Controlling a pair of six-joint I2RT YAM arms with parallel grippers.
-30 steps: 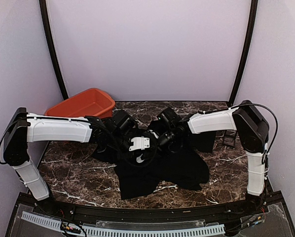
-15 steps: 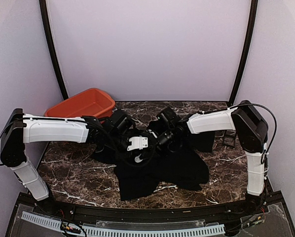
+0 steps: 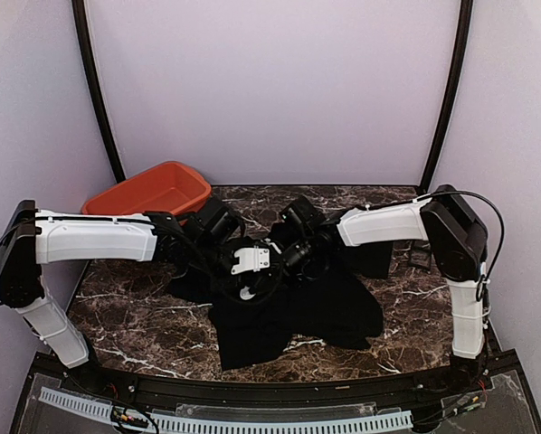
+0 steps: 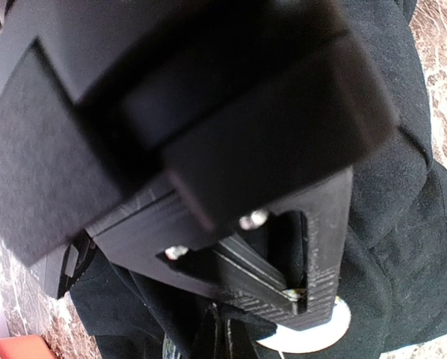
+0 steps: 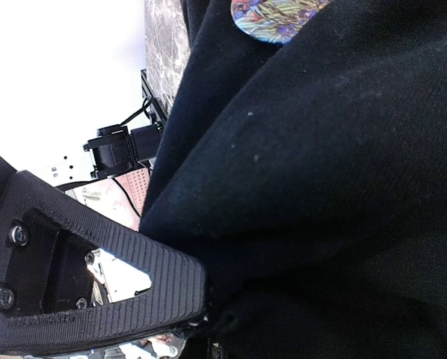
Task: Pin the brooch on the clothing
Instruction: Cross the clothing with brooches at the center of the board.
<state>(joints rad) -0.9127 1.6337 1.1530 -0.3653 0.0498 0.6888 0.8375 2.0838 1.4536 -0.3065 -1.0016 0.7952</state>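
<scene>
1. Both my arms are in over the middle of the desk [image 3: 135, 318], meeting above the crumpled black T-shirt [image 3: 311, 307].
2. My left hand [image 4: 302, 301] is clamped right down, fingers pressed together, with a tiny yellowish glint at the tips.
3. A pale round disc [image 4: 313, 334] pokes out just below those tips, against the cloth. I can't tell whether I'm gripping it.
4. My right hand [image 5: 206, 298] is closed too, with a fold of the T-shirt bunched at its ribbed finger, which looks pinched.
5. The brooch [image 5: 272, 15] shows its patterned round face at the top of my right wrist view, lying against the T-shirt and partly covered by a fold.
6. An orange tub [image 3: 153, 192] sits at the desk's far left, apart from the T-shirt.
</scene>
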